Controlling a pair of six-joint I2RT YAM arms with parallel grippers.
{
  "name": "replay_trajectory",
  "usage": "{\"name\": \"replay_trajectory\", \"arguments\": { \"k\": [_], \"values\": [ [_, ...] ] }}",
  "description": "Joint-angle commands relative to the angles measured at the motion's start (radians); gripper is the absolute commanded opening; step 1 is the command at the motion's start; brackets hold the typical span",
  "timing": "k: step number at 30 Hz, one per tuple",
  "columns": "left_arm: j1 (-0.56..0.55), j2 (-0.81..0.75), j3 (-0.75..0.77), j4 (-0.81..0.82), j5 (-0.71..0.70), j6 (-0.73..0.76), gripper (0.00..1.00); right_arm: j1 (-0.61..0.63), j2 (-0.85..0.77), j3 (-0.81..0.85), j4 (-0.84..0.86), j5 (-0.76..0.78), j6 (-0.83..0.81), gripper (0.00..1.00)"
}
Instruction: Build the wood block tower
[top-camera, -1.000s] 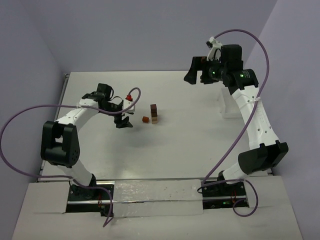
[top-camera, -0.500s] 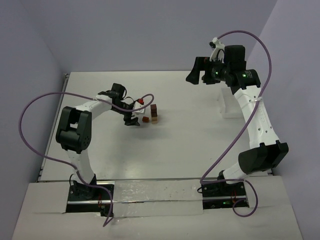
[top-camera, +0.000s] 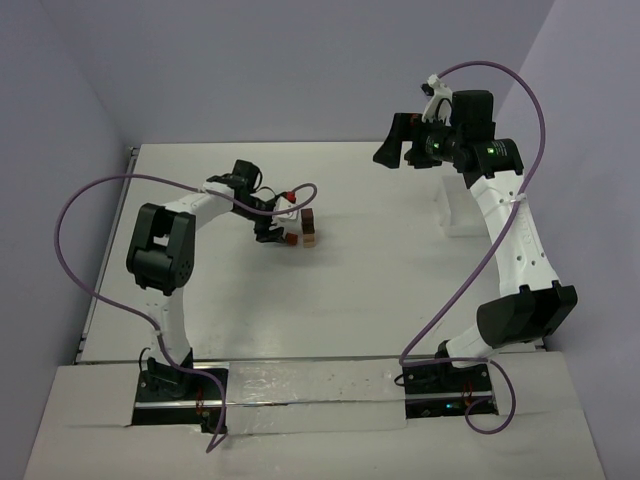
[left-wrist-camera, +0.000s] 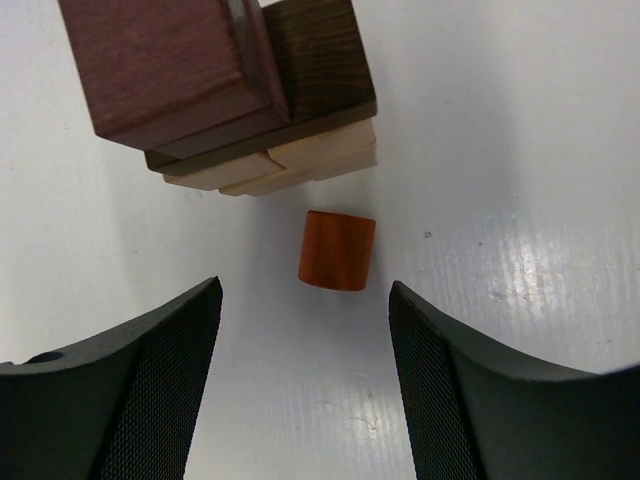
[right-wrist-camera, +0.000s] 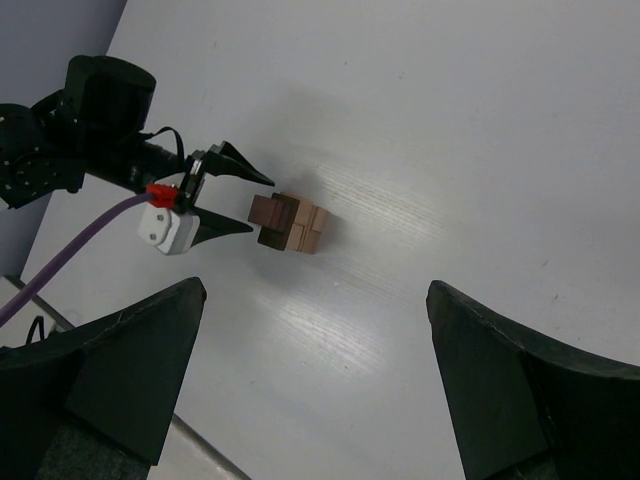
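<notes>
Left wrist: orange-brown block (left-wrist-camera: 337, 250) just ahead of wide-spread left tool (left-wrist-camera: 303, 300), beside tower (left-wrist-camera: 230, 90)

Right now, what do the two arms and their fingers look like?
The left arm and right arm have white links, black joints and looping purple cables. Small green lights glow near the right wrist. The fingers are black, curved and mesh-textured.

BODY | your left arm (top-camera: 176, 322) and right arm (top-camera: 510, 235): white shells, bulky black joints | purple cable (top-camera: 75, 200): one long loop trailing off each arm | green lights (top-camera: 437, 152): glowing near your right wrist | white plug (right-wrist-camera: 165, 226) with red tab (right-wrist-camera: 157, 190): beside your left wrist | fingers (left-wrist-camera: 115, 400): black, mesh-textured inner faces | bases (top-camera: 172, 385): black
</notes>
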Motion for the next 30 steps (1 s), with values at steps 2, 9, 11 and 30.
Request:
{"name": "replay_trajectory", "arguments": {
  "k": [2,9,11,30],
  "values": [
    [-0.019,0.025,0.064,-0.045,-0.002,0.044,0.73,-0.013,-0.004,0.007,0.016,-0.025,0.002,1.00],
    [-0.029,0.034,0.074,-0.105,-0.025,0.100,0.71,-0.019,-0.001,0.007,0.015,-0.030,0.005,1.00],
    [-0.034,0.029,0.062,-0.104,-0.031,0.105,0.71,-0.020,0.000,0.006,0.015,-0.033,0.005,1.00],
    [-0.063,0.056,0.086,-0.110,-0.084,0.073,0.63,-0.031,0.004,0.008,0.018,-0.051,0.013,1.00]
  ]
}}
